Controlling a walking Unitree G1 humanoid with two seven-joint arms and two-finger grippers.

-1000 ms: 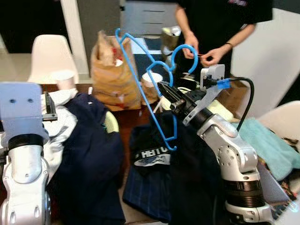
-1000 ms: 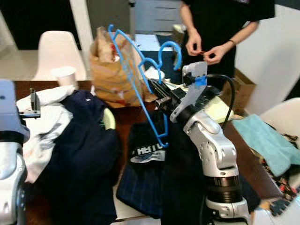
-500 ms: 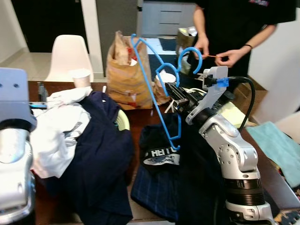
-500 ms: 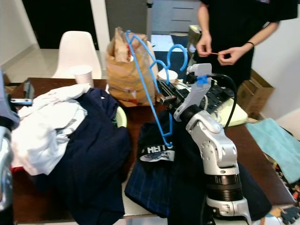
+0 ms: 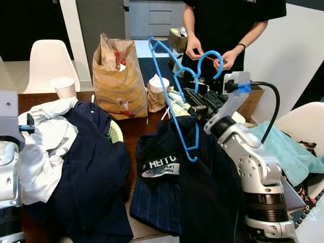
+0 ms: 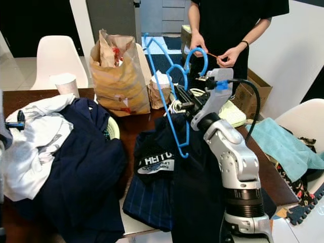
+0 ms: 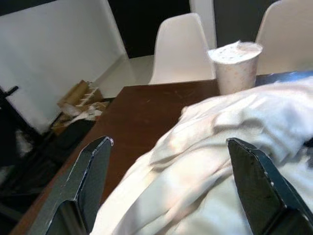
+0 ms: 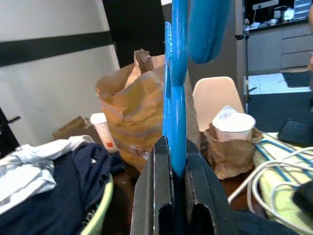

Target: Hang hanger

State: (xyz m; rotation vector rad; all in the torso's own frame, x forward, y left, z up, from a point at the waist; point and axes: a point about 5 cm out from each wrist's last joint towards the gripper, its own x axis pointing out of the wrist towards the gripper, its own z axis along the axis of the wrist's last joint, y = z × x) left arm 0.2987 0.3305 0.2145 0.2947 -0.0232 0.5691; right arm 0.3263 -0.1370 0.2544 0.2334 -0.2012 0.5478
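Right wrist view is showing the right gripper [image 8: 172, 196] pinching the blue plastic clothes hanger [image 8: 175, 93] edge-on between its two black fingers, closed on the thin bar so the frame cannot swing. From the head cameras, that hanger [image 5: 177, 96] is standing raised above the brown wooden table [image 5: 139, 126], its curled hook [image 5: 210, 58] uppermost and pointing toward the person in black [image 5: 228, 20] on the far side, whose hands [image 5: 195, 50] are busy with something small and red. Holding it high and upright is keeping the hook free of the clothing below, likely so it can be caught over a rail; no rail can be made out here, so where it should go is unclear. A dark navy garment [image 5: 96, 167] and a black printed shirt [image 5: 162, 164] are lying heaped on the table beneath, beside a crumpled white cloth [image 5: 45, 147], a brown paper bag [image 5: 116, 76] and a white paper cup [image 5: 64, 87]. Left gripper [image 7: 171, 191] is hovering over the white cloth with its fingers spread wide apart, holding nothing, apparently idle while the right arm is carrying the hanger.
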